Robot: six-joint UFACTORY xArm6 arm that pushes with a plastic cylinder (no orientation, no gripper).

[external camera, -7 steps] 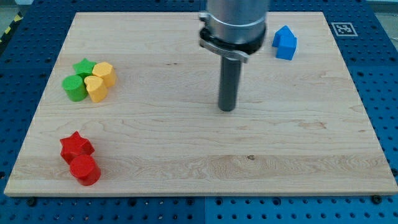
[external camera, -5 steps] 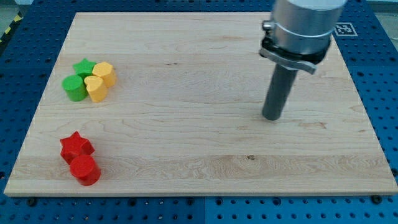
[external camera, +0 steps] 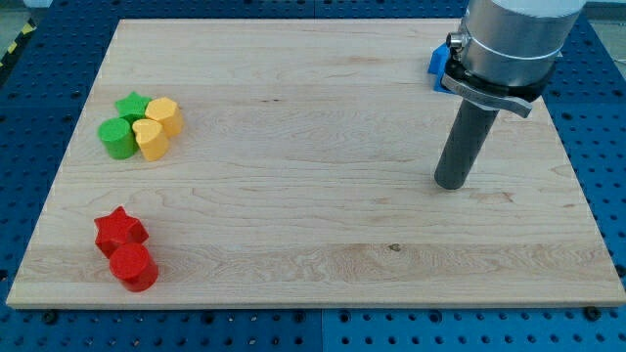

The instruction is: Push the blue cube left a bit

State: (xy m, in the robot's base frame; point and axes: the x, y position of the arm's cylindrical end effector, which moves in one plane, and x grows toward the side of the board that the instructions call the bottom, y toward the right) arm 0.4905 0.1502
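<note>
The blue cube (external camera: pixel 438 65) sits near the board's top right; only its left edge shows, the rest is hidden behind the arm's grey body. My tip (external camera: pixel 450 184) rests on the wooden board (external camera: pixel 293 196) at the right, well below the blue cube and slightly to its right.
At the view's left are a green star (external camera: pixel 131 105), a green cylinder (external camera: pixel 116 138), a yellow cylinder-like block (external camera: pixel 164 115) and a yellow heart-like block (external camera: pixel 150 139), clustered together. A red star (external camera: pixel 118 229) and a red cylinder (external camera: pixel 133 266) sit at the bottom left.
My tip has moved to the right across the board, from the middle to below the blue cube. The arm now covers most of the blue cube. No block has moved.
</note>
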